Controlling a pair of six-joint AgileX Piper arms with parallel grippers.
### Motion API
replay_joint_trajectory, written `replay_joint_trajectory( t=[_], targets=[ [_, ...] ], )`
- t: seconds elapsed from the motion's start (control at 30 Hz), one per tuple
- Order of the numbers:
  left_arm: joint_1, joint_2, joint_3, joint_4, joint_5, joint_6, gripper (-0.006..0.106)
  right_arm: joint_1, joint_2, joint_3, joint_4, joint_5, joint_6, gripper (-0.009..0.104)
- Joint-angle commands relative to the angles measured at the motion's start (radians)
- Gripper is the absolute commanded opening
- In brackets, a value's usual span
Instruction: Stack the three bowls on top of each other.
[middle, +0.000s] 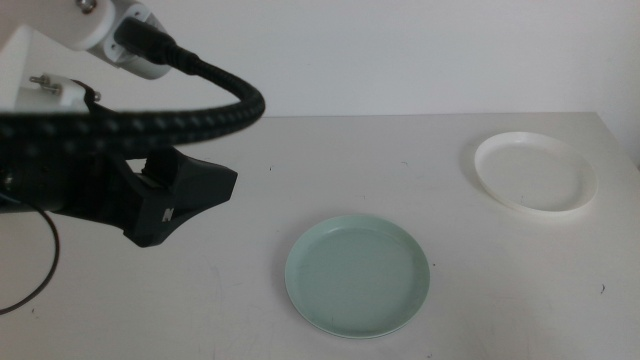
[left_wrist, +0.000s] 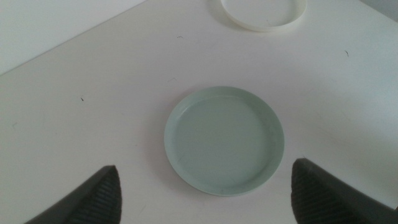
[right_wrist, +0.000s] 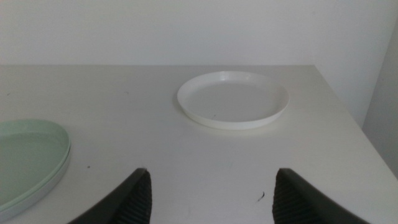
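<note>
**Two bowls visible, both hands empty**

Mint green bowl (middle: 358, 276) sits flat on the counter (middle: 330, 160), near-centre, upright. In the middle view its rim looks doubled along the near edge; can't tell if another dish sits under it. No separate grey bowl visible in any view.

White bowl (middle: 535, 171) is at far right, flat, close to the counter's right edge, well apart from the green one.

Left hand (left_wrist: 205, 193): fingers spread wide, nothing between them, above the counter and facing the green bowl (left_wrist: 224, 140), not touching it. Left arm fills the left side of the middle view, with a black cable looping over it.

Right hand (right_wrist: 208, 199): fingers apart, empty, facing the white bowl (right_wrist: 233, 99) from the near side, off it. Green bowl's edge (right_wrist: 31, 158) lies to its left. Right arm isn't in the middle view.
</note>
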Motion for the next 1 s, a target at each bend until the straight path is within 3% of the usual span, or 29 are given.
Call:
replay_joint_trajectory(
  t=[0.0, 0.13, 0.4, 0.67, 0.97],
  targets=[
    [0.002, -0.011, -0.033, -0.011, -0.063, -0.003, 0.102, -0.006, -0.024, -0.043, -0.010, -0.047, -0.011, 0.050],
    [0.002, -0.011, -0.033, -0.011, -0.063, -0.003, 0.102, -0.006, -0.002, -0.140, -0.024, 0.049, -0.011, 0.050],
    [0.002, -0.011, -0.033, -0.010, -0.063, -0.003, 0.102, -0.006, 0.173, -0.420, -0.114, 0.327, -0.011, 0.050],
    [0.002, -0.011, -0.033, -0.010, -0.063, -0.003, 0.102, -0.006, 0.447, -0.731, -0.135, 0.496, 0.000, 0.050],
    [0.002, -0.011, -0.033, -0.010, -0.063, -0.002, 0.102, -0.006, 0.737, -1.033, -0.143, 0.677, 0.176, 0.050]
  ],
)
